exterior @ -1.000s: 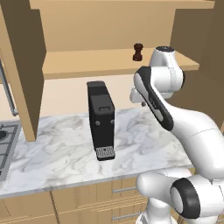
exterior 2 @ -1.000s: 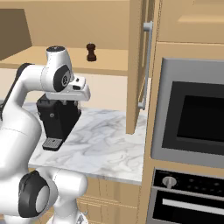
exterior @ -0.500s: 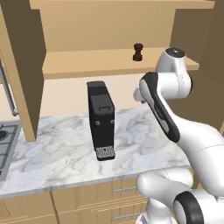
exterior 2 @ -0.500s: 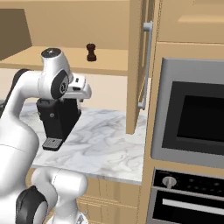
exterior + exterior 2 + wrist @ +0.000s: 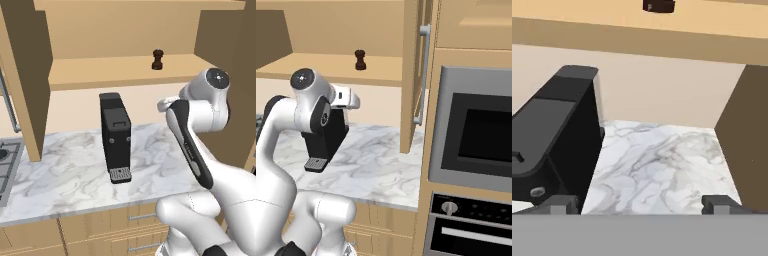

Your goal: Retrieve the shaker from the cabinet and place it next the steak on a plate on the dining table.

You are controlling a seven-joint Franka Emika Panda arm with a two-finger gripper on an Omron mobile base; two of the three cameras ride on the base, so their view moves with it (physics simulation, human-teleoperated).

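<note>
Shaker point(image 5: 157, 59) stands untouched on the cabinet point(image 5: 115, 70) shelf, above my gripper point(image 5: 641, 204); my jaws are spread wide, holding nothing, so grasp, carry and placing all remain

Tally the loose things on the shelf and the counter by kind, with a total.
Shaker, on the cabinet shelf: 1
Black coffee machine, on the marble counter: 1
Total: 2

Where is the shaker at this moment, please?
The shaker stands upright on the open cabinet's shelf, toward its right end in the left base view, above and right of the black coffee machine.
</note>
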